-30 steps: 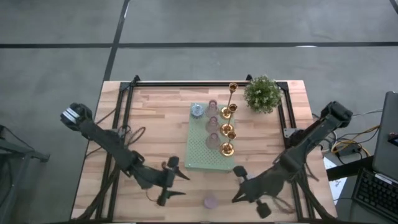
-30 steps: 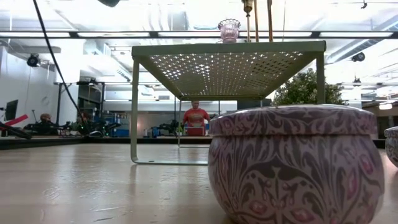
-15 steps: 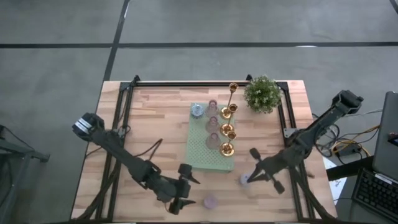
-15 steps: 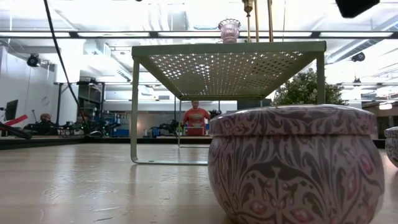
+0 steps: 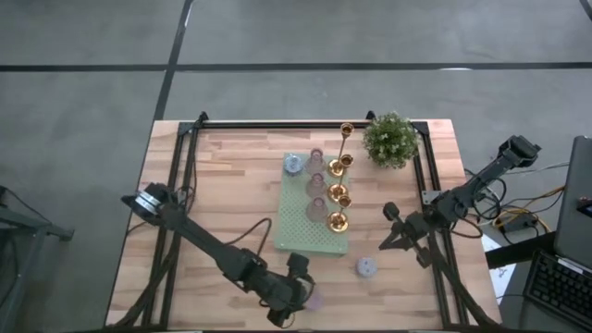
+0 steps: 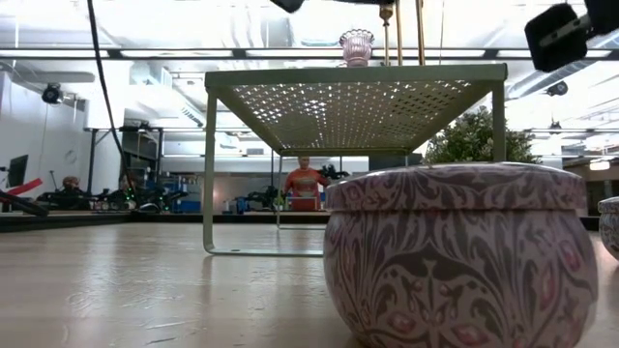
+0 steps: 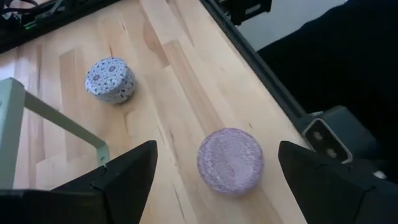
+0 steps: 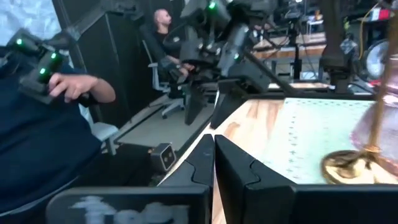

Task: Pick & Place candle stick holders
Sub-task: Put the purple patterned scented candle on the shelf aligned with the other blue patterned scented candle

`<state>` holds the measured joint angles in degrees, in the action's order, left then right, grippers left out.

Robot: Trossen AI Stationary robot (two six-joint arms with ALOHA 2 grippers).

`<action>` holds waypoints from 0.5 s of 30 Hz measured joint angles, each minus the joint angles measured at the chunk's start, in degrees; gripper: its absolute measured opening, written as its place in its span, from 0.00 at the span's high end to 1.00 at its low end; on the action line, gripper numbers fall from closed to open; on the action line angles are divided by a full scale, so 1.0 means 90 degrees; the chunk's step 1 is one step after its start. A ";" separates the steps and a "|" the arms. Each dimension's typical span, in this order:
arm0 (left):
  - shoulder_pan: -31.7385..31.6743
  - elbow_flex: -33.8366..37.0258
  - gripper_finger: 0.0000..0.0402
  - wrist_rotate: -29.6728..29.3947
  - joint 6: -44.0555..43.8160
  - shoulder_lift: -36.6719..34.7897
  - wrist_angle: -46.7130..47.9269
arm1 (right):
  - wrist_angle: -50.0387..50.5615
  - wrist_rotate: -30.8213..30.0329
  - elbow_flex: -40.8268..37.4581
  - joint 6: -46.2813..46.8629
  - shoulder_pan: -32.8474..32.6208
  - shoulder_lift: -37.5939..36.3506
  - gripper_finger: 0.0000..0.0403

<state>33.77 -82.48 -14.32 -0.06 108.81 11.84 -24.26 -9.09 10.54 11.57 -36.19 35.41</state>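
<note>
Candle stick holders sit in two groups on your wooden bench (image 5: 231,185). On the pale green perforated rectangular stand (image 5: 298,222) you have a row of shiny gold metal holders (image 5: 339,196), the tall thin-stemmed gold one (image 5: 346,139) at the far end, and beside them pastel cup-like holders (image 5: 316,183) plus a blue-grey round one (image 5: 293,165). Off the stand, near the front edge, lie two small round tins: a lavender patterned tin (image 7: 231,161) and a blue-grey patterned tin (image 7: 110,79), well apart from each other.

Your left gripper (image 7: 214,186) hangs well above the table near the front edge, jaws spread wide, with the lavender tin lying below, between the two fingers (image 7: 124,174) in the wrist view. The high view puts that gripper (image 5: 294,289) right over the tin.

Your right gripper (image 5: 396,231) is raised off to the right of the stand, jaws pressed together on nothing. Its wrist view looks across the stand's corner to a gold holder base (image 8: 348,165).

The green leafy potted plant (image 5: 389,139) stands at the far right corner. The low view is filled by the lavender tin, and a person in red (image 6: 305,182) shows far behind.
</note>
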 joint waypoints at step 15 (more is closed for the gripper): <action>-0.0302 -0.0345 0.17 0.0800 0.0219 0.0809 -0.0008 | -0.0295 -0.0010 -0.1074 0.0079 0.0555 -0.1004 0.98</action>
<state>31.05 -85.58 -7.11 1.91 116.09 11.77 -26.92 -9.17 0.88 12.28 -31.20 26.37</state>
